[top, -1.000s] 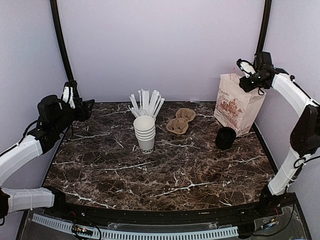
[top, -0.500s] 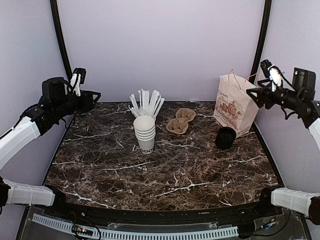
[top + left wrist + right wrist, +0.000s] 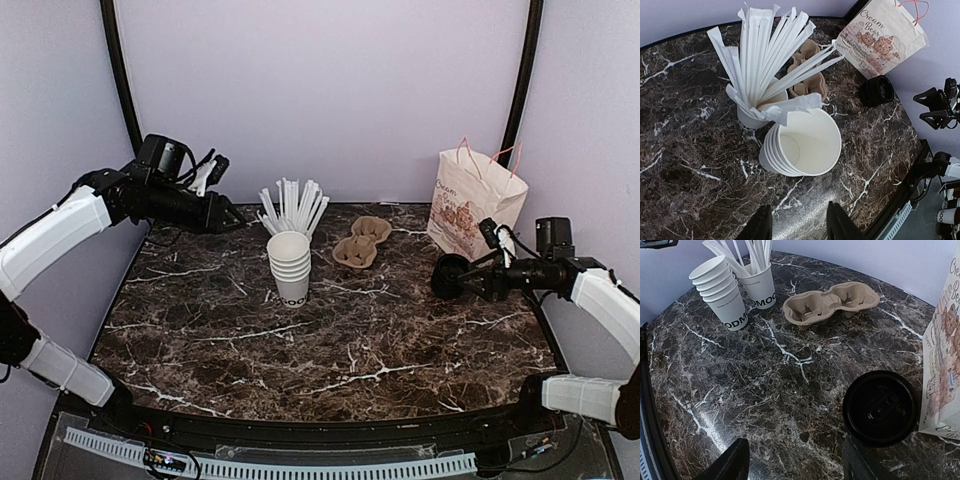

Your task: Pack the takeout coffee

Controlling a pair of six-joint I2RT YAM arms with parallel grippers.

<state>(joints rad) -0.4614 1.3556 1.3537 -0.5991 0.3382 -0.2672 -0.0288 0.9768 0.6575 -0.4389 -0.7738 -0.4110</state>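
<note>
Now overhead, change: since half a second ago the right arm (image 3: 610,300) has dropped from beside the bag's top to low over the surface (image 3: 330,340). The left arm (image 3: 60,235) has reached in from the wall toward the straw cup (image 3: 290,215).
Overhead, takeout coffee (image 3: 452,275): unmoved, standing just ahead of the right jaws and in front of the paper bag (image 3: 472,205).
Overhead, jaws: both too small to judge the gap.
Left wrist, left jaws: moderately apart, nothing between them; the stacked cups (image 3: 802,145) sit straight ahead, the straw cup just beyond.
Left wrist, extra: shows the inside of the top cup; the takeout coffee is far ahead to the right, beside the bag.
Left wrist, writing: "Cream Bear" on the bag, above drawn bears.
Right wrist, right jaws: wide, holding nothing; the coffee's black lid is ahead, nearer the right finger, touching neither.
Right wrist, extra: the lid's moulded top, close up; the pulp carrier (image 3: 830,302) lies well beyond.
Right wrist, writing: "ODM" on the stacked cups and "MOO" on the straw cup, both cut off; the coffee's own lettering is hidden under its lid.
</note>
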